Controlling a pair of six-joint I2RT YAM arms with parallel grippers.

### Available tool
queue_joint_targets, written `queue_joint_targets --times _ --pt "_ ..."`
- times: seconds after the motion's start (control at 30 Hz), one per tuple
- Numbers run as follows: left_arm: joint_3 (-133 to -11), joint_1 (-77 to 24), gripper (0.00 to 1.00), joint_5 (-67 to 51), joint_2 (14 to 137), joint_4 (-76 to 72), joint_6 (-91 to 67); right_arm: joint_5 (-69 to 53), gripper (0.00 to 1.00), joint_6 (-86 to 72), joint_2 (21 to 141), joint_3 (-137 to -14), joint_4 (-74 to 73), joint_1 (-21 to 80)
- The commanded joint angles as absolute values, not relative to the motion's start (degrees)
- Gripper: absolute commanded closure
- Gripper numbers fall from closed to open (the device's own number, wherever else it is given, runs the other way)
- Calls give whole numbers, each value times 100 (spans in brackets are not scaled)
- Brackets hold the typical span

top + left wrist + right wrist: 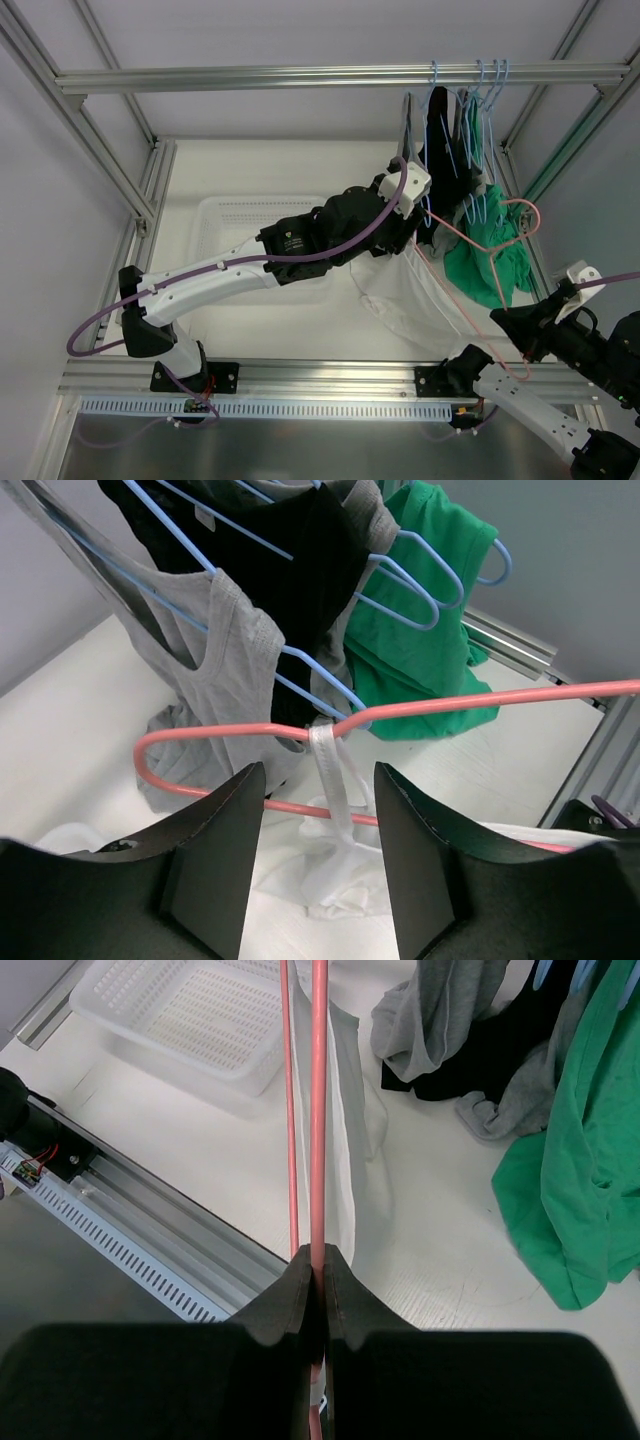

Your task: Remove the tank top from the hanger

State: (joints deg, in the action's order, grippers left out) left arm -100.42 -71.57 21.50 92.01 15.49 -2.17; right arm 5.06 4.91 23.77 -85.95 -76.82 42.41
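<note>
The pink hanger (450, 702) lies tilted above the table, and a strap (330, 770) of the white tank top (340, 880) is looped over its wire. The rest of the tank top hangs down toward the table (410, 300). My left gripper (318, 850) is open, its jaws on either side of the strap just short of the hanger, touching neither. In the top view it (405, 228) hovers over the hanger's far end. My right gripper (317, 1265) is shut on the pink hanger wire (318, 1160), at the front right in the top view (503, 320).
Grey (215, 670), black (290, 550) and green (485, 255) garments hang on blue hangers from the top rail (300, 75) at the back right. A white mesh basket (230, 215) stands left of centre. The frame post and table edge are close on the right.
</note>
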Motion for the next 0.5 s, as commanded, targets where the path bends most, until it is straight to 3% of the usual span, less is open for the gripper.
queue_joint_targets --times 0.0,0.03,0.1,0.17,0.2,0.47 --pt "-10011 -7154 52 2013 9150 1362 -369 448 100 554 2373 -8789 -7330 4263" --pt "-10002 -7154 66 2091 9158 1362 -378 457 100 545 2364 -8789 -7330 4263" --pt "-10002 -7146 78 2136 9167 1354 -369 422 100 545 2364 -8798 -7330 4263" --pt "-10002 -7146 96 2197 9167 1354 -360 413 100 562 2373 -8780 -7339 4263" --pt "-10002 -7146 100 2223 9158 1354 -352 465 100 562 2373 -8772 -7339 4254" --pt "-10002 -7146 100 3083 8886 1310 -307 475 100 782 2347 -8535 -7435 4254"
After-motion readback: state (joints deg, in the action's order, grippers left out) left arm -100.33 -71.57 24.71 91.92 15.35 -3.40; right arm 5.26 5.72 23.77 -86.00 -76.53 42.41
